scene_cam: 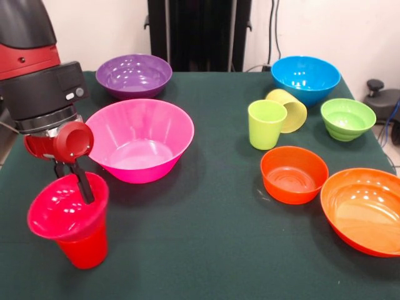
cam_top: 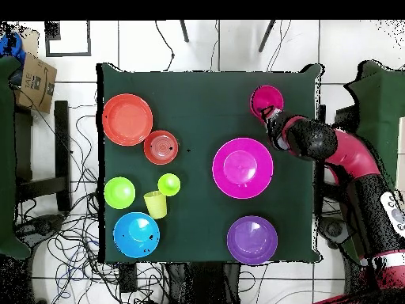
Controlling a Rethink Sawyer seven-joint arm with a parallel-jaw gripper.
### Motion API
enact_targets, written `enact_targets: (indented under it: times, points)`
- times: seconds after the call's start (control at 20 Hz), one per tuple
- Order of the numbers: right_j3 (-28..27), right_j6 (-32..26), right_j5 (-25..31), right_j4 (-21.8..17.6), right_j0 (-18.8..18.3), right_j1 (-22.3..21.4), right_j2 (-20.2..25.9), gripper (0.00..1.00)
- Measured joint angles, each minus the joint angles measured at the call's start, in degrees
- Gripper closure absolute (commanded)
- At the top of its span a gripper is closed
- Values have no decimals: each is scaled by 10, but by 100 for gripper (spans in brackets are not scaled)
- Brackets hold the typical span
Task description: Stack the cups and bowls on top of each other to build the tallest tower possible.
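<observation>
A small magenta bowl (scene_cam: 62, 209) sits, slightly tilted, on top of an upright red cup (scene_cam: 84, 251) at the table's near left in the front view. My gripper (scene_cam: 75, 184) straddles the bowl's far rim, one black finger (scene_cam: 84, 187) inside it, and is set open at the rim. From overhead the magenta bowl (cam_top: 266, 100) hides the cup, with the gripper (cam_top: 272, 116) at its edge. The large pink bowl (scene_cam: 140, 140) stands just beside them. The lime green cup (scene_cam: 266, 124) is upright; the pale yellow cup (scene_cam: 289, 109) lies on its side against it.
The purple bowl (scene_cam: 133, 75) and blue bowl (scene_cam: 305, 78) stand at the far side. The ribbed green bowl (scene_cam: 347, 119), small orange bowl (scene_cam: 294, 174) and large orange bowl (scene_cam: 362, 209) are at the right. The table edge lies close to the red cup.
</observation>
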Motion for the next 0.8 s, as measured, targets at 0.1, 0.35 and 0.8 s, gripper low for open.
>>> enact_targets:
  times: [0.1, 0.35, 0.8]
  points:
    - [0, 0, 0, 0, 0, -1, 0, 0]
    - [1, 0, 0, 0, 0, -11, 0, 0]
    - [16, 0, 0, 0, 0, -47, -1, 0]
